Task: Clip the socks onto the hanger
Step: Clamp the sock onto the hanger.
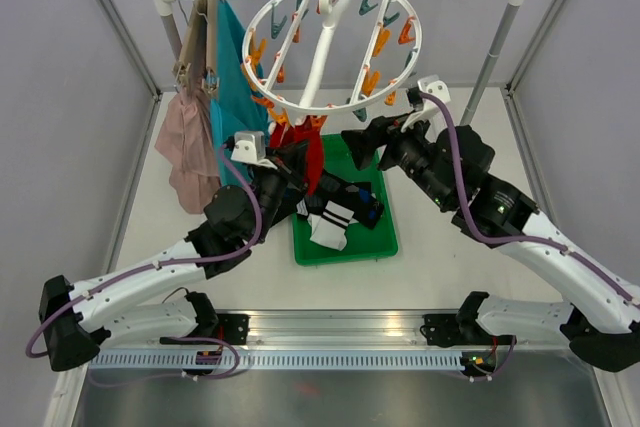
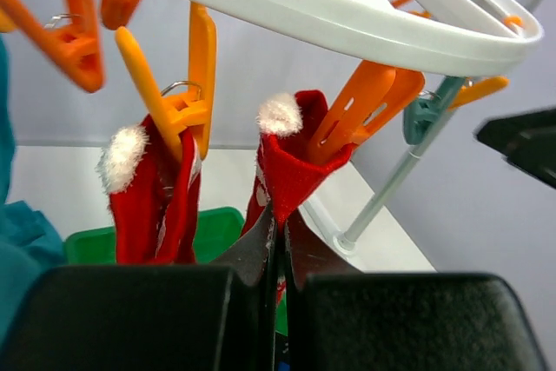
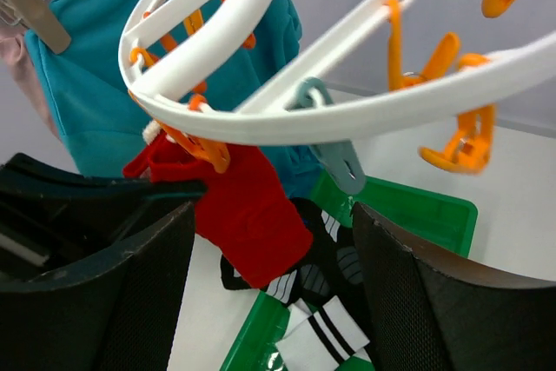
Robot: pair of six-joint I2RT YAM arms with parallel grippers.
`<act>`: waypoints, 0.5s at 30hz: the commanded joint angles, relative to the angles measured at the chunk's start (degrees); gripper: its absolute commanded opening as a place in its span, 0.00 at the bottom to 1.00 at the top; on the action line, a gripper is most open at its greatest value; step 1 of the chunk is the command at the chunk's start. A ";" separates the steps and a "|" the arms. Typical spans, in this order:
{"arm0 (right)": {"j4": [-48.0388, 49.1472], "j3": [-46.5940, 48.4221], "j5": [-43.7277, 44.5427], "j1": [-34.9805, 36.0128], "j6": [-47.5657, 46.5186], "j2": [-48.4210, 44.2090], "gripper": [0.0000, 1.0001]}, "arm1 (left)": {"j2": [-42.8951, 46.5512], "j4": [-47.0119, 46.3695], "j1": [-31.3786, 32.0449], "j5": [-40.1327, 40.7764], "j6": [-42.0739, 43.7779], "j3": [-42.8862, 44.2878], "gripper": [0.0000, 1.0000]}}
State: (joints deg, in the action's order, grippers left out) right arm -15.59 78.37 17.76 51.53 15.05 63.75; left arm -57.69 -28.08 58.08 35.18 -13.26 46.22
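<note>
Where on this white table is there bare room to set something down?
Bare table between the green plastic tray and the near metal rail, and at the far right by the rack's grey post. Crowded under the round white plastic hanger, around the red socks.

Bright, even light comes from above, so the white hanger (image 1: 335, 42) glows clean and the shadows on the table (image 1: 430, 267) under it are soft and pale. From the left wrist, the red sock (image 2: 291, 167) just below the hanger looks sharp. From the right wrist, the orange clip (image 3: 460, 141) hanging under the hanger's rim looks smeary and out of focus.
</note>
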 commanded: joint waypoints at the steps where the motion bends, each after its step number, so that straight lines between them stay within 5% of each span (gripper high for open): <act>1: -2.86 -2.60 0.34 0.06 1.39 -2.65 0.79 | 2.41 2.93 -0.25 7.16 3.32 3.00 0.03; 15: -5.24 -14.29 3.69 0.06 1.74 -1.88 0.75 | 3.73 12.42 -4.72 18.96 7.37 8.10 0.09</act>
State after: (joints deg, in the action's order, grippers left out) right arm -21.28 65.73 20.69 51.53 15.75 60.25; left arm -54.11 -18.76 55.31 50.94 -7.99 51.13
